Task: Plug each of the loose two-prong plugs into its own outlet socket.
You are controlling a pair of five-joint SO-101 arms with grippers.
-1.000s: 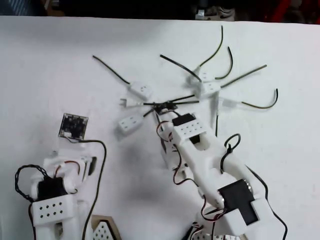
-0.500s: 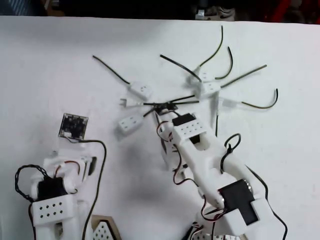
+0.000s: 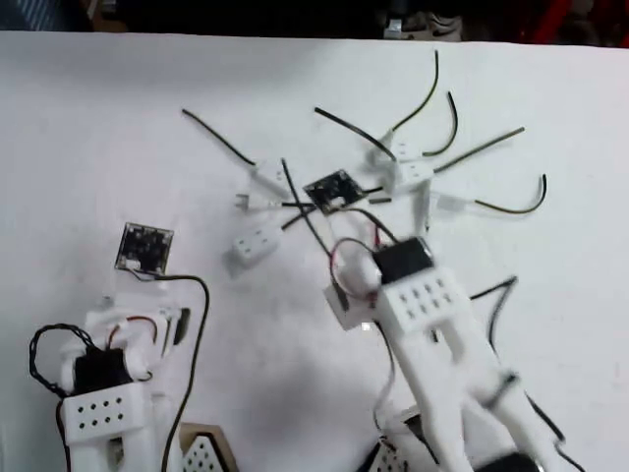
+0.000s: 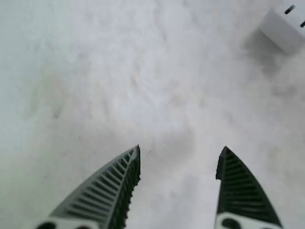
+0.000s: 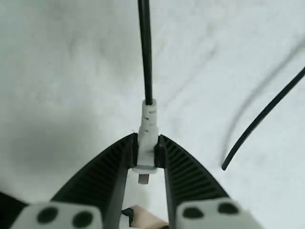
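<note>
Plug (image 5: 147, 125) on its black cord (image 5: 145, 47) is pinched tight in the right gripper (image 5: 147, 137), which you only get from the right wrist view. In the high view the right arm (image 3: 425, 295) covers the grip and just the cord pokes out, far and left, mid-table. Left wrist view has the left gripper (image 4: 180, 148) spread wide over bare table (image 4: 119, 71), with one socket (image 4: 285, 23) farther off. Compared with a second ago, the right arm has pulled back nearer and to the right, and the cord now shows beyond it. Left arm (image 3: 98, 393) hasn't budged.
</note>
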